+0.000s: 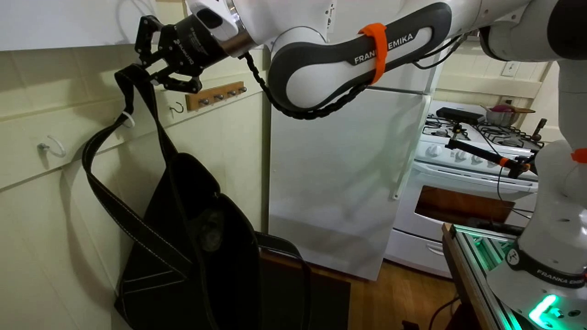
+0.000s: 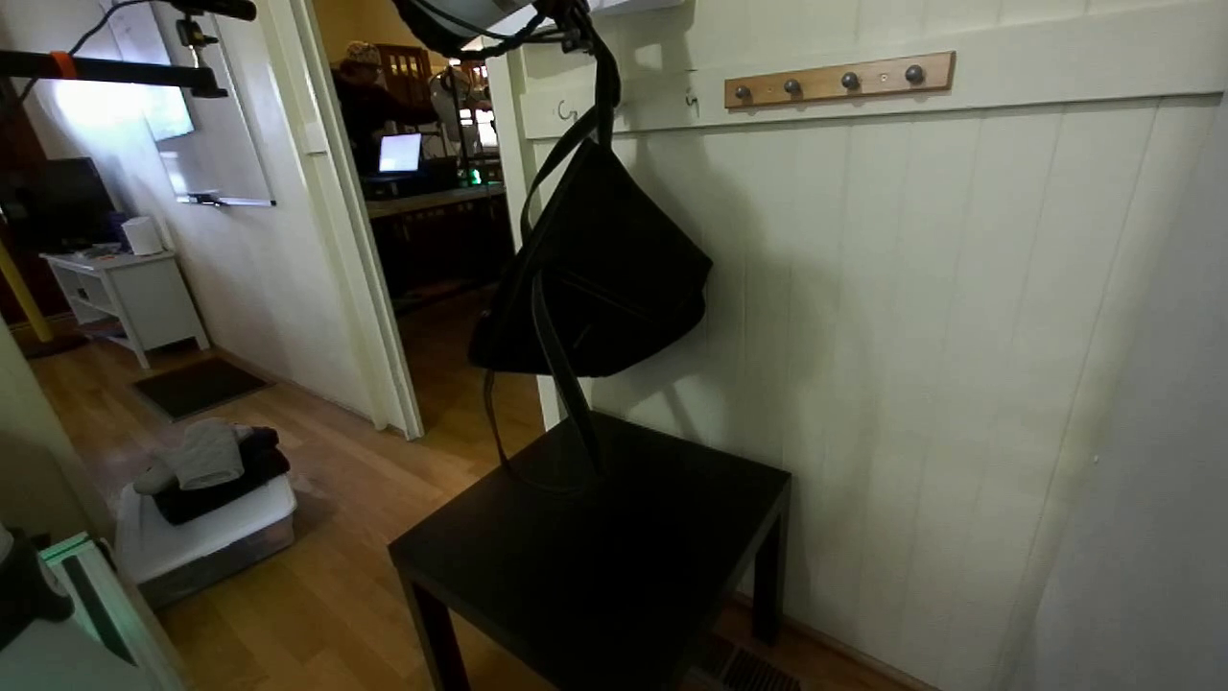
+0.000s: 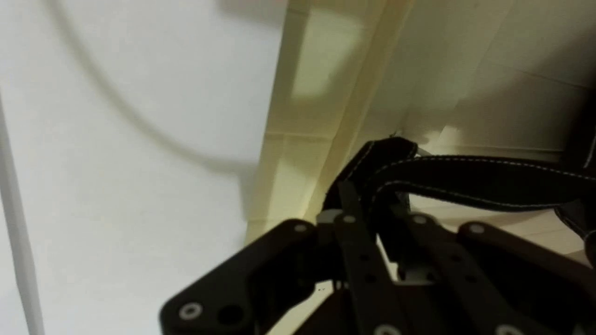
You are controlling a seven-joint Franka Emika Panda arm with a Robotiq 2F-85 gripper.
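The black tool (image 1: 147, 74) is clenched on a black fabric strap with white edge stitching (image 3: 475, 179). From that strap hangs a large black fabric bag (image 2: 614, 269), tilted, at 6 o'clock below the tool. A curved white wall hook (image 1: 131, 121) sits at 7 o'clock from the tool, just beside the strap; I cannot tell whether they touch. A brown wooden rack with four grey knobs (image 1: 215, 95) lies between 3 and 4 o'clock. In an exterior view, a low black surface (image 2: 614, 557) stands at 6 o'clock beneath the hanging bag.
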